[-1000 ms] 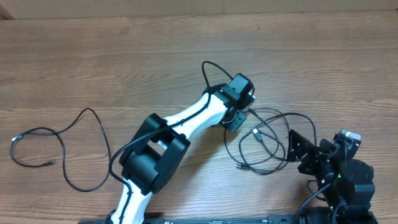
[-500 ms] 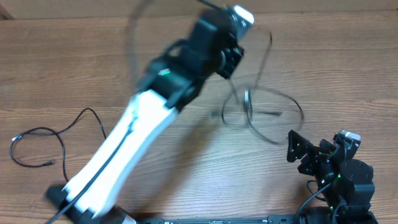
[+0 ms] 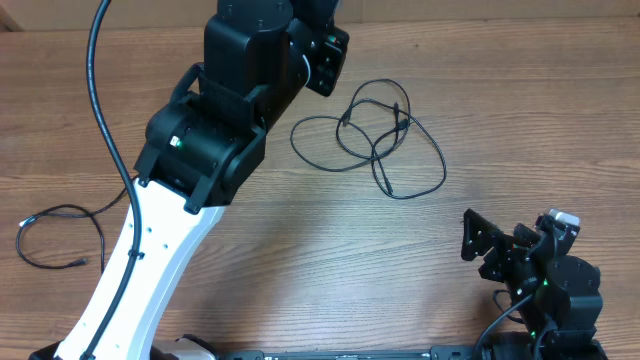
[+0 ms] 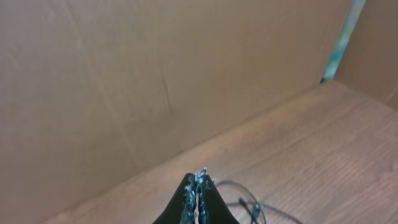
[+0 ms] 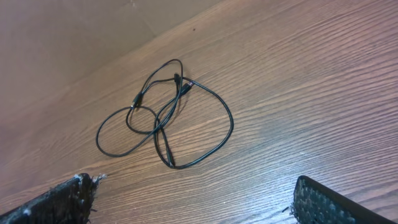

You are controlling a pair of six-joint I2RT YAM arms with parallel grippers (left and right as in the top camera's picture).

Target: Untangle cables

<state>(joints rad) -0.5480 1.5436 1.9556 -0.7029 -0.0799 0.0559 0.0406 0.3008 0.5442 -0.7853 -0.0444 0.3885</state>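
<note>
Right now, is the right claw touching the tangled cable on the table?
Apart. The right wrist view shows bare table between the open right claw and the tangled cable, which lies ahead of both fingers.

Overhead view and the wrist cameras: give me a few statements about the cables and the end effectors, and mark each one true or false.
1. The tangled cables lie flat on the wooden table. True.
2. The right end effector is shut on a cable. False: its fingers stand wide apart with nothing between them.
3. A separate cable lies near the table's left edge, apart from the tangle. True.
4. The left end effector has its fingers spread wide. False: the left wrist view shows them pressed together.
5. The tangle sits between the right end effector's fingers. False: it lies farther out on the table, clear of them.
</note>
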